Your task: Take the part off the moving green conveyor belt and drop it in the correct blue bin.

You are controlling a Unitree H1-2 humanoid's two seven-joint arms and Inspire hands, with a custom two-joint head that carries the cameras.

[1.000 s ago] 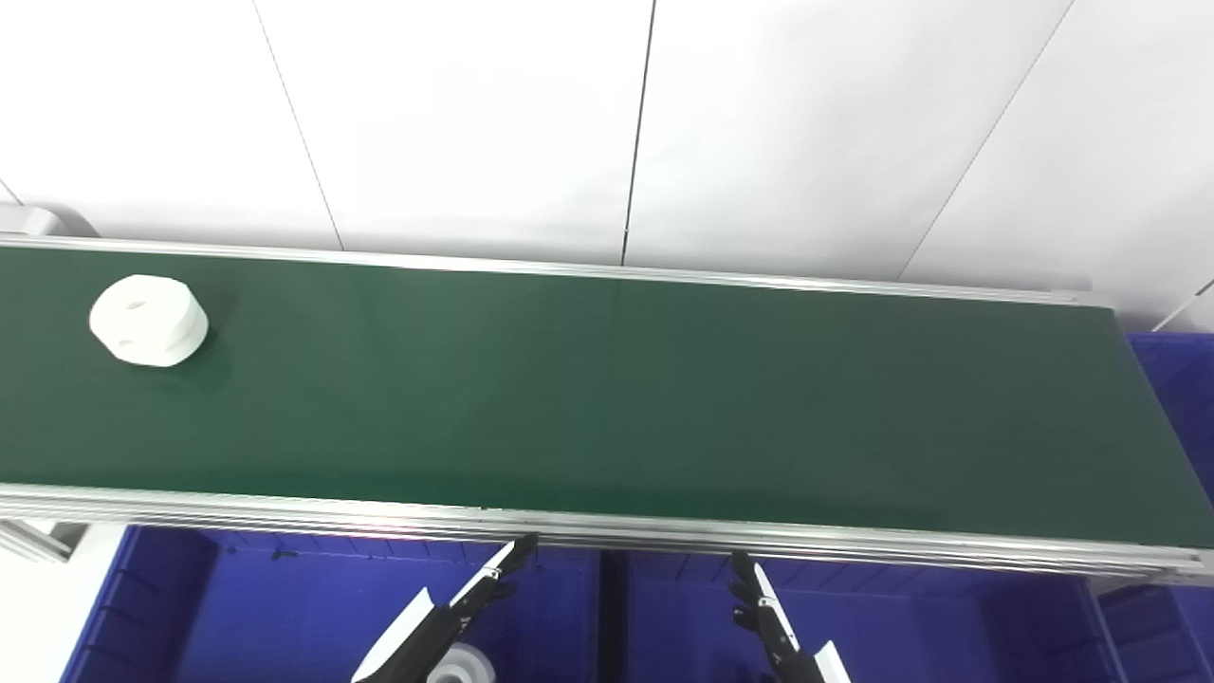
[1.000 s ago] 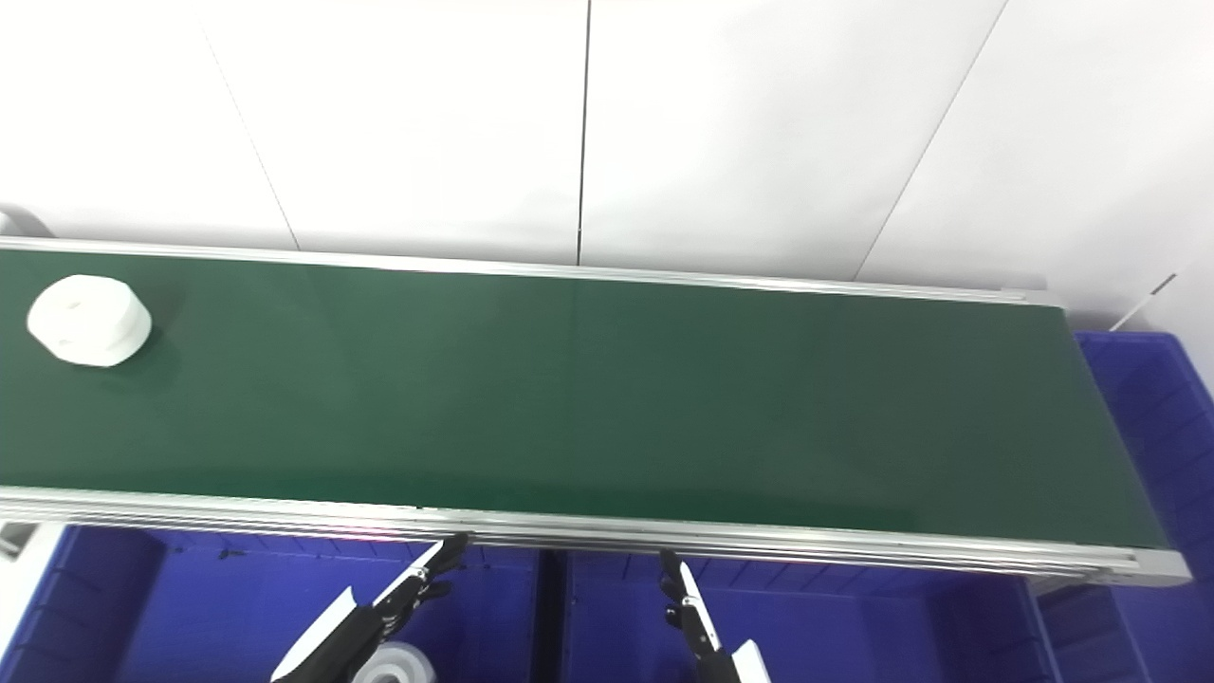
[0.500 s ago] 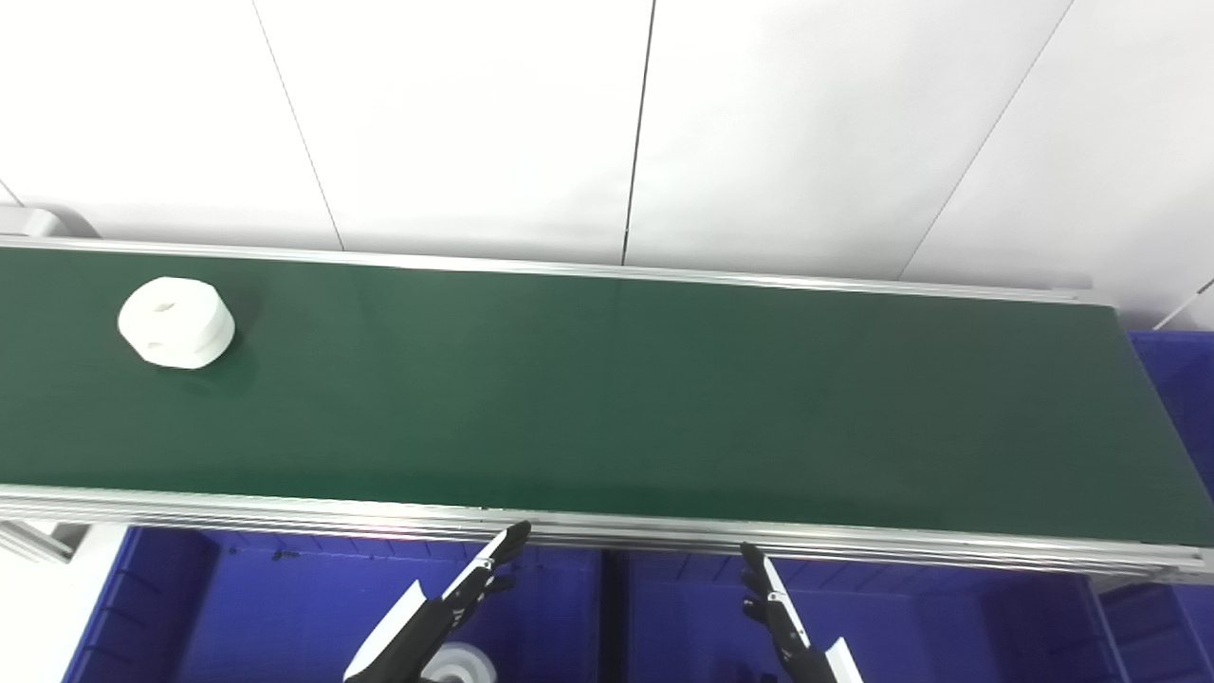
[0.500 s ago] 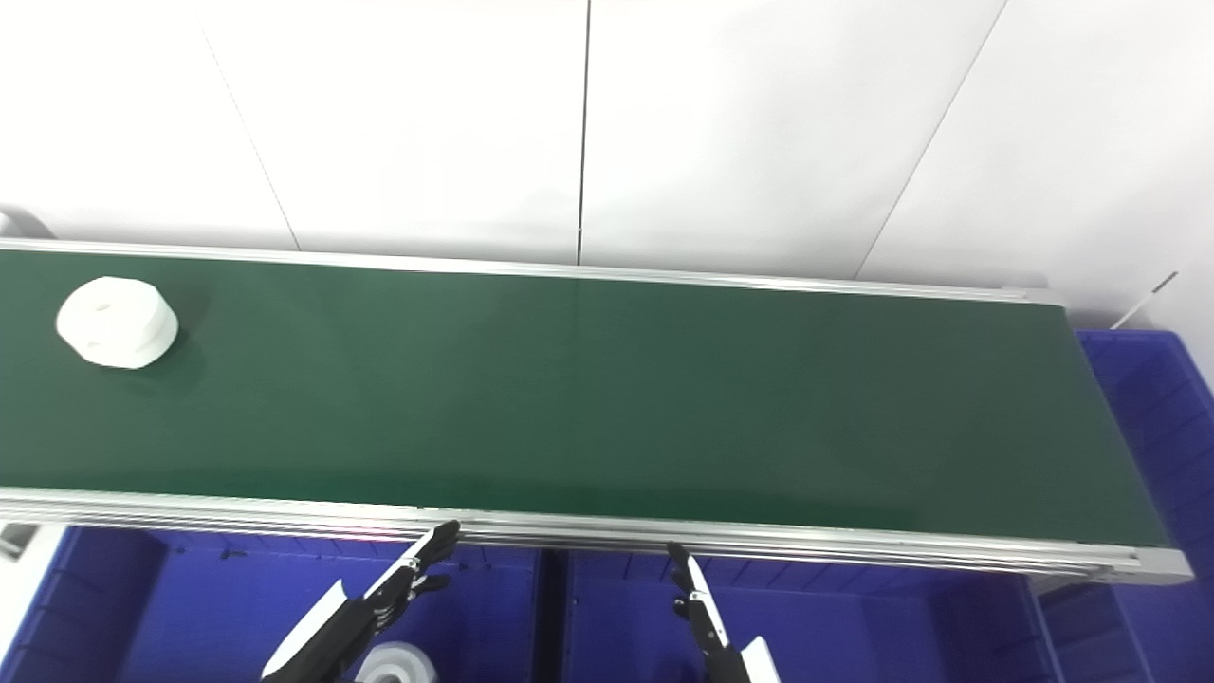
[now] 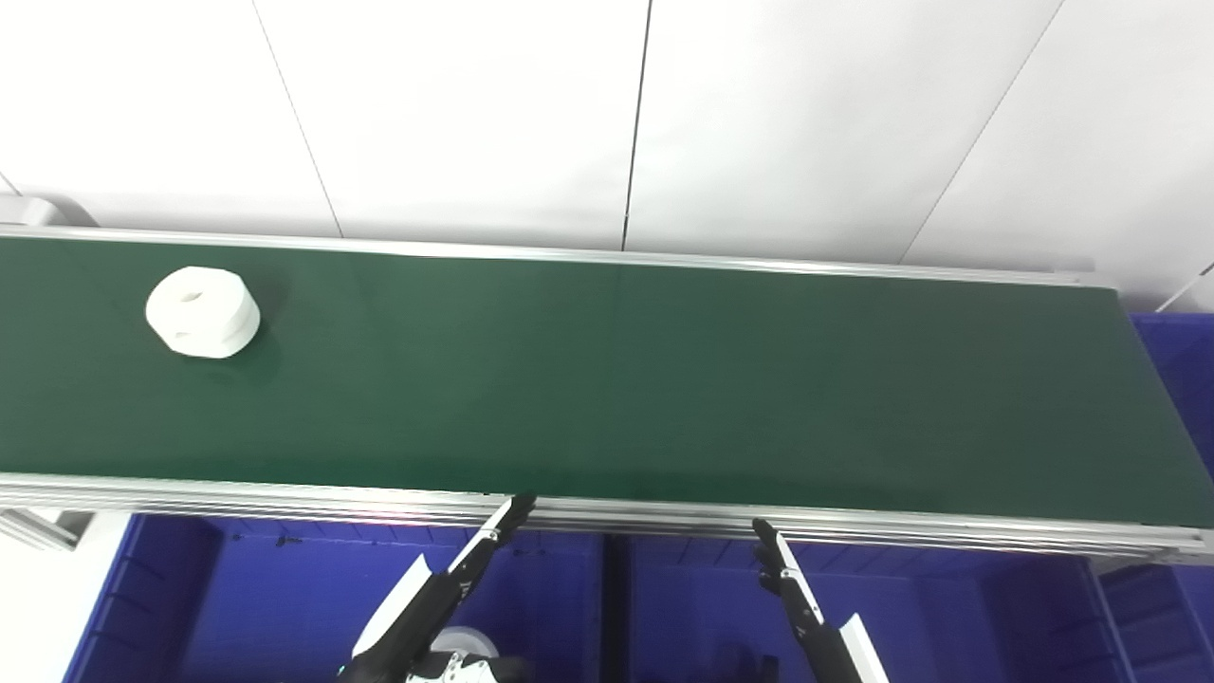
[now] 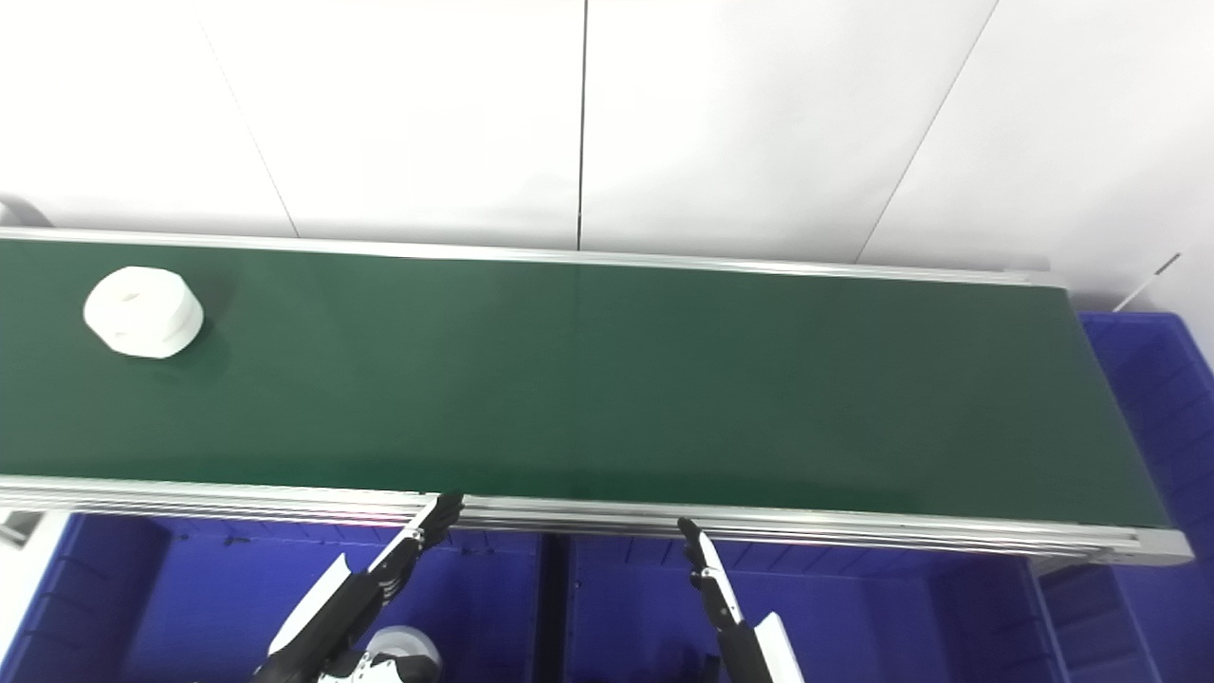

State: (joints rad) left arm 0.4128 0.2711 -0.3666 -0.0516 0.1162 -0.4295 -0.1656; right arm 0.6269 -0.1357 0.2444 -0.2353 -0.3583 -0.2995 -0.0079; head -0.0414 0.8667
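At the belt's [image 5: 664,379] far left I see the white part [image 5: 202,312]. My left hand [image 5: 446,593] and right hand [image 5: 797,593] hover over the bins [image 5: 275,607], fingers straight, holding nothing.

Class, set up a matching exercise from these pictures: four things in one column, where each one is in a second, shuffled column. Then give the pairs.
Things:
1. white part
2. left hand
3. right hand
4. belt

Places:
A. over the blue bin on the right
B. running across the middle of the picture
C. on the belt's left end
D. over the left bin, fingertips at the rail

Pairs: 1-C, 2-D, 3-A, 4-B
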